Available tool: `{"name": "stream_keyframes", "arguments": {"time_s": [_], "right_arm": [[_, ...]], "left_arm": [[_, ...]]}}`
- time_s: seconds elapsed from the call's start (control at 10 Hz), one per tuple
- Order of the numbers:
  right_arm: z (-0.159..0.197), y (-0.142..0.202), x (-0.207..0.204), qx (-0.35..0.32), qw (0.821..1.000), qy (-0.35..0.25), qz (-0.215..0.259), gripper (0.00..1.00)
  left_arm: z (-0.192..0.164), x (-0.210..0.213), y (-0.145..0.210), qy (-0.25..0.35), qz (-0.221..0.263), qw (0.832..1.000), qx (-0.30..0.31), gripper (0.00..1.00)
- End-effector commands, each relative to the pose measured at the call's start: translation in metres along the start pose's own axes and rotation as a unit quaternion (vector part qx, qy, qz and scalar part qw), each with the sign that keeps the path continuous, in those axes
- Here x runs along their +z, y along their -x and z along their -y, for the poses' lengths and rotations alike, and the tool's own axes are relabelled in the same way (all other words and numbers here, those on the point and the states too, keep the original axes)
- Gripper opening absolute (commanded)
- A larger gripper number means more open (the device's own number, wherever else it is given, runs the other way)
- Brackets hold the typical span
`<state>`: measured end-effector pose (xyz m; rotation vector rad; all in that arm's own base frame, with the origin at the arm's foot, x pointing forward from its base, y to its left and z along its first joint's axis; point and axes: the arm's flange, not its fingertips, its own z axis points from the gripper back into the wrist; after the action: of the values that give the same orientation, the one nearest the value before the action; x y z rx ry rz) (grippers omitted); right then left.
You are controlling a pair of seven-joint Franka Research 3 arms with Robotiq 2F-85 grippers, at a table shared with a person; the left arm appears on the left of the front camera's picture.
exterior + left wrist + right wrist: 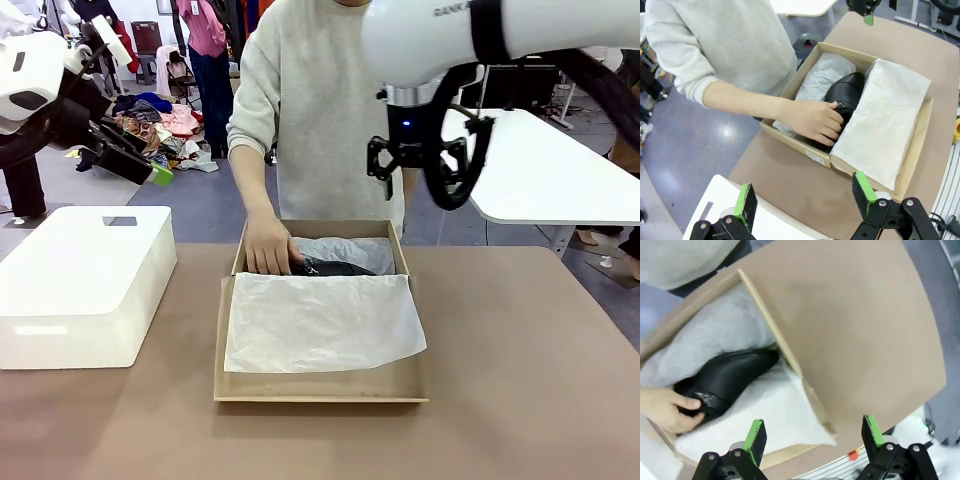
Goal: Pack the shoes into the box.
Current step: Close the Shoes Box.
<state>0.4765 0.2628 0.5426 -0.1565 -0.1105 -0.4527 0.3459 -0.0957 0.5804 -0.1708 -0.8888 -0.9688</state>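
Grey-blue floor (200, 197), white side table (560, 170)

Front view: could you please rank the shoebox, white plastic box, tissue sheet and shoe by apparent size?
1. shoebox
2. white plastic box, cropped by the frame, so unsure
3. tissue sheet
4. shoe, mostly hidden

We're looking into a robotics lab here, not a home or a shop. Two white robot arms, the left arm (35, 85) and the right arm (430, 35), are hanging over a brown table (520, 380). The left gripper (804, 192) and the right gripper (814, 426) are showing green pads. Behind, a white worktable (560, 170) is standing on a smooth blue-grey floor (200, 205). Farther back we're seeing a heap of clothes (160, 125) lying on that floor, with chairs (148, 45) standing near it. A black cable (600, 85) is looping off the right arm, and a person (320, 110) is standing at the table's far side.
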Motion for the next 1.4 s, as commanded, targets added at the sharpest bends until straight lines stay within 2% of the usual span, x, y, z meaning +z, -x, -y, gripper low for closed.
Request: {"name": "stream_keyframes", "arguments": {"time_s": [0.0,0.1,0.3,0.4,0.9,1.0,1.1,1.3], "right_arm": [[0.03,-0.008,-0.018,0.088,0.996,-0.019,0.026,1.0],[0.037,-0.014,-0.023,0.123,0.992,-0.024,0.032,1.0],[0.038,-0.019,-0.027,0.127,0.99,-0.053,-0.008,1.0],[0.029,-0.019,-0.019,0.113,0.993,-0.02,0.019,1.0],[0.029,-0.019,-0.019,0.113,0.993,-0.02,0.019,1.0],[0.029,-0.019,-0.022,0.126,0.991,-0.027,0.014,1.0],[0.042,-0.022,-0.022,0.187,0.981,-0.041,0.01,1.0],[0.077,-0.031,-0.022,0.239,0.969,-0.06,0.009,1.0]], "left_arm": [[-0.001,-0.001,0.0,0.0,0.008,1.0,-0.002,1.0],[-0.001,-0.001,0.0,0.0,0.008,1.0,-0.002,1.0],[-0.001,-0.001,0.0,0.0,0.008,1.0,-0.002,1.0],[-0.001,-0.001,0.0,0.0,0.008,1.0,-0.002,1.0],[-0.001,-0.001,0.0,0.0,0.008,1.0,-0.002,1.0],[-0.001,-0.001,0.0,0.0,0.008,1.0,-0.002,1.0],[-0.001,-0.001,0.0,0.0,0.008,1.0,-0.002,1.0],[-0.001,-0.001,0.0,0.0,0.008,1.0,-0.002,1.0]]}}
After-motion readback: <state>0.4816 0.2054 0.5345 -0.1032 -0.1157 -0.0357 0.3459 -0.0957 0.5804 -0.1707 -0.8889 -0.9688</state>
